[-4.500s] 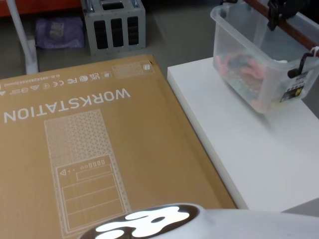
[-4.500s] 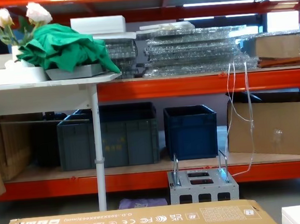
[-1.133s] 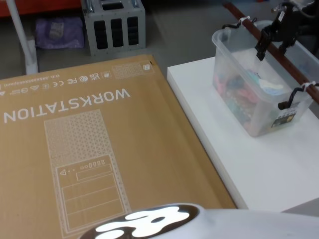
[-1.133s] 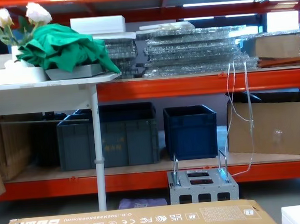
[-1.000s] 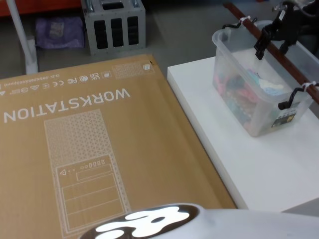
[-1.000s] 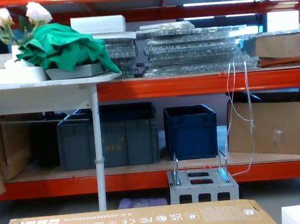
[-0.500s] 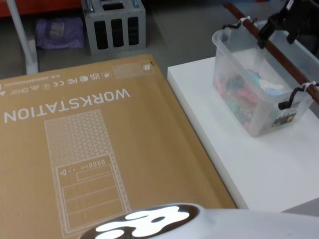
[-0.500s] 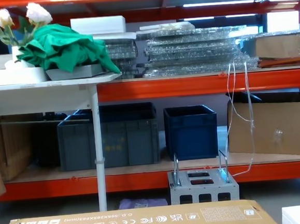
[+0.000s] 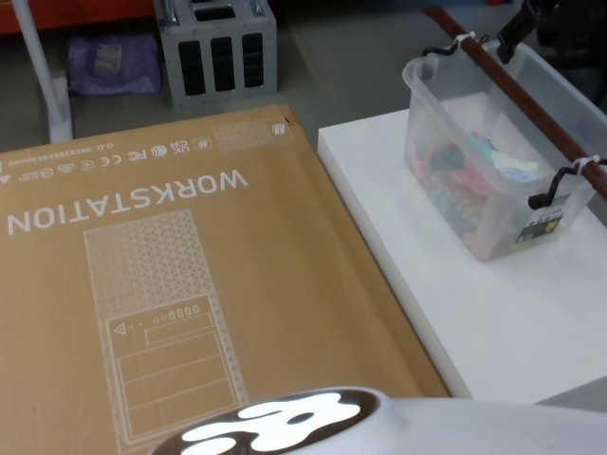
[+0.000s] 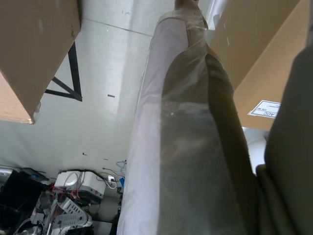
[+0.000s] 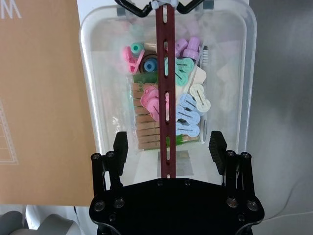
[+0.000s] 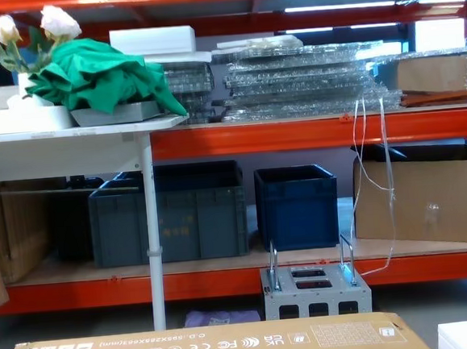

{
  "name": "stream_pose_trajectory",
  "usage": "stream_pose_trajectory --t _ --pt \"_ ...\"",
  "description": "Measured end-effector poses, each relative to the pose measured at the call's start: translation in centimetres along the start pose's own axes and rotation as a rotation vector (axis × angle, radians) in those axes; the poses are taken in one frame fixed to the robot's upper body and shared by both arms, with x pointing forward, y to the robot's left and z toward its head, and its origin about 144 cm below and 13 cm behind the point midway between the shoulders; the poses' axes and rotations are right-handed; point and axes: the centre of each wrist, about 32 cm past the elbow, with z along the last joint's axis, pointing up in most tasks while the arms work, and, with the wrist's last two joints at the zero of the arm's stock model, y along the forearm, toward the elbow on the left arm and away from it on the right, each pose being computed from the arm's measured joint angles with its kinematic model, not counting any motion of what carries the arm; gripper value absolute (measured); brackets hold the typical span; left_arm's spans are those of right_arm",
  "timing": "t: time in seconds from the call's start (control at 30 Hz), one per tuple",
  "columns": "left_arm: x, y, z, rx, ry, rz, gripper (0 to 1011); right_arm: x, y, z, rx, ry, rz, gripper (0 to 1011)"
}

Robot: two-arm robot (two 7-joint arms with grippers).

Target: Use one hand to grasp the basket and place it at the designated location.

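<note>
The basket (image 9: 453, 133), a frosted-clear bin holding coloured clips and clothes pegs, stands upright on the white table (image 9: 455, 303) at the right. Its reddish-brown bar handle (image 9: 517, 93) runs across the top, tied on with white zip ties. My right gripper (image 9: 524, 24) hangs above the basket's far end, clear of the handle. In the right wrist view the right gripper (image 11: 168, 148) is open, its two black fingers (image 11: 121, 147) on either side of the handle (image 11: 165, 88) and well above it, with the basket (image 11: 110, 103) below.
A large cardboard box (image 9: 171, 284) printed WORKSTATION lies to the left, flush against the white table. A grey metal unit (image 9: 216, 47) stands on the floor behind it. Dark blue crates (image 12: 297, 206) sit under orange shelving.
The basket, earlier held tilted in the air by my right gripper, now rests on the white table. The right gripper has let go of the handle and risen away.
</note>
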Motion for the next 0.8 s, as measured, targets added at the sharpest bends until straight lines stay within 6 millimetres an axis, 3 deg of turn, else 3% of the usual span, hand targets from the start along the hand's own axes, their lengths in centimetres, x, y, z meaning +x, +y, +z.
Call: stream_pose_trajectory --t 0.23,0.8 --pt "0.0 0.0 0.0 0.0 0.0 0.0 0 -0.6 -2.2 -0.1 0.015 0.005 -0.056 1000" --pt "0.0 0.0 0.0 0.0 0.0 0.0 0 -0.9 -2.9 -0.2 0.019 0.008 -0.073 1000"
